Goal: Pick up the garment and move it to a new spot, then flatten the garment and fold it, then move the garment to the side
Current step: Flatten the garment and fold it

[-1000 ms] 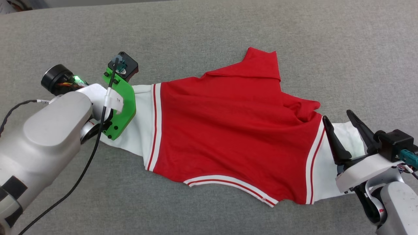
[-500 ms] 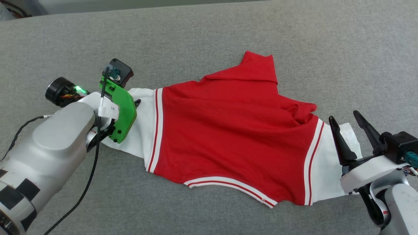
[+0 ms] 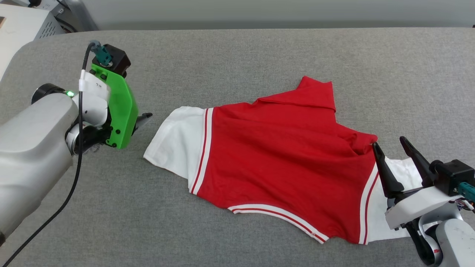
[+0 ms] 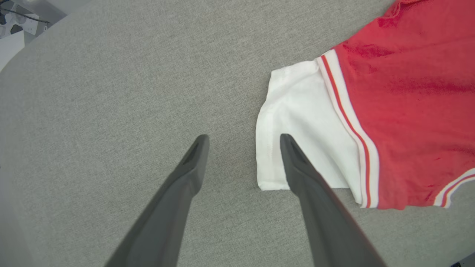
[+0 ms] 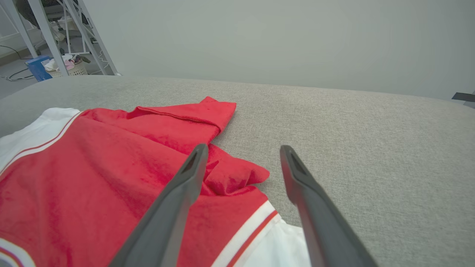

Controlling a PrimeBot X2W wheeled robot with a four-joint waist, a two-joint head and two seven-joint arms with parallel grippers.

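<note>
The garment (image 3: 282,155) lies spread across the grey table, red body in the middle and a white sleeve at each end, with its upper red part folded over and rumpled. My left gripper (image 3: 143,118) hovers just left of the left white sleeve (image 3: 178,141). In the left wrist view this gripper (image 4: 243,139) is open and holds nothing, with the sleeve edge (image 4: 297,111) beside its right finger. My right gripper (image 3: 389,142) stands open over the right white sleeve (image 3: 404,167). The right wrist view shows its fingers (image 5: 243,148) apart above the red folds (image 5: 92,167), gripping nothing.
The grey padded table (image 3: 237,66) stretches well beyond the shirt on all sides, its far edge meeting a pale wall. A white cabinet (image 3: 22,22) stands off the table's far left corner. Metal frame legs and a basket (image 5: 70,68) show beyond the table.
My left gripper has opened, let go of the left white sleeve and drawn back to the left, off the cloth. The head camera has shifted. The right gripper stays open over the right sleeve.
</note>
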